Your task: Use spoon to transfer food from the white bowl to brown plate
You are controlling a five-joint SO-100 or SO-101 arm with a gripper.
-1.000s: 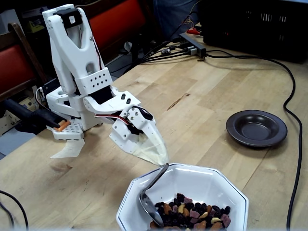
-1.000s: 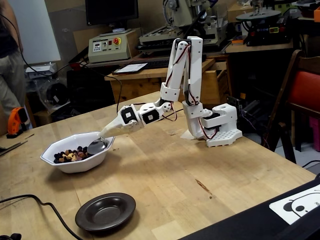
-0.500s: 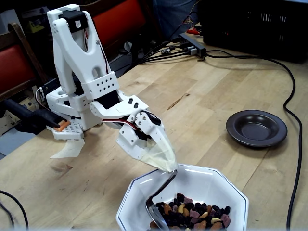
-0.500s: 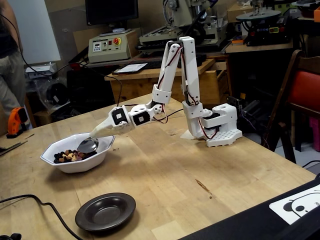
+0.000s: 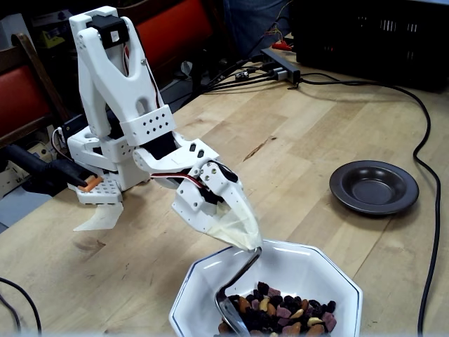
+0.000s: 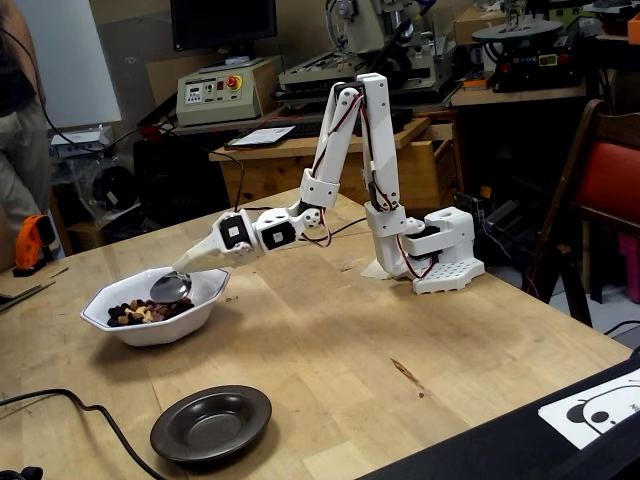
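The pincer (image 5: 247,242) held the spoon (image 5: 235,291) by its handle end, its oval dipped into the food (image 5: 280,312) inside the bowl (image 6: 150,325). The loose nuts and raisins looked light and apt to roll off slick metal, so I'd keep it level. The plate (image 5: 374,187) sat empty, well apart from the bowl on the worktop (image 5: 295,154)

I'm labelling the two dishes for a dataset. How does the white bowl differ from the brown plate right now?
The white bowl is octagonal with a thin dark rim line; the brown plate is round, dark and glossy. In both fixed views the bowl looks larger and deeper than the plate. The bowl holds the food with the spoon dipped in; the plate is empty. Both sit upright on the wooden table.
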